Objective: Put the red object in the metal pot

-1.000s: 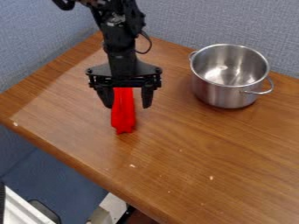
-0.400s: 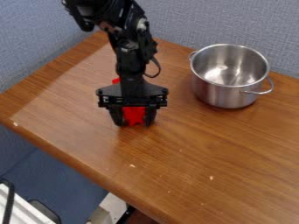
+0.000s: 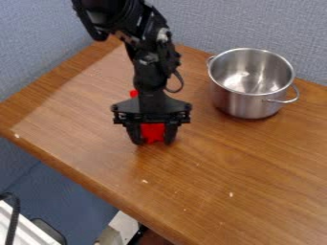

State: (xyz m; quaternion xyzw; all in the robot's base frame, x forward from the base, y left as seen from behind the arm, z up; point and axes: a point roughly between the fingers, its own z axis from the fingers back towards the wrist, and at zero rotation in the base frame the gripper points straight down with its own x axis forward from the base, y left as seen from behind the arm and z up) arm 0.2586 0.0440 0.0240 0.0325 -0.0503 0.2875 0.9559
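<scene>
One scene: a wooden table (image 3: 243,182) filling most of the frame, with an arm, a pot and a red piece on it.
Table: brown wood, running from the upper left to the lower right of the frame; a blue wall sits behind it.
Arm: a black robot arm (image 3: 143,43) comes down from the top centre of the frame, pointing straight down at the table.
Pot: the metal pot (image 3: 250,82) stands upright in the upper right of the frame, well apart from the arm; its inside looks empty and its small loop handle faces the lower right.
Claw: the gripper (image 3: 153,129) sits low at the frame's centre with its jaws on either side of the red piece; I cannot tell whether they are clamped on it or only close around it.
Red piece: the red object (image 3: 155,132) lies on the table at the centre of the frame, mostly hidden by the claw.
Long axis: too little of it shows to say which way it points.
Progress: early, by my reading; the grab is in hand, while the lift, the carry toward the upper right and the drop into the pot are all left.
</scene>
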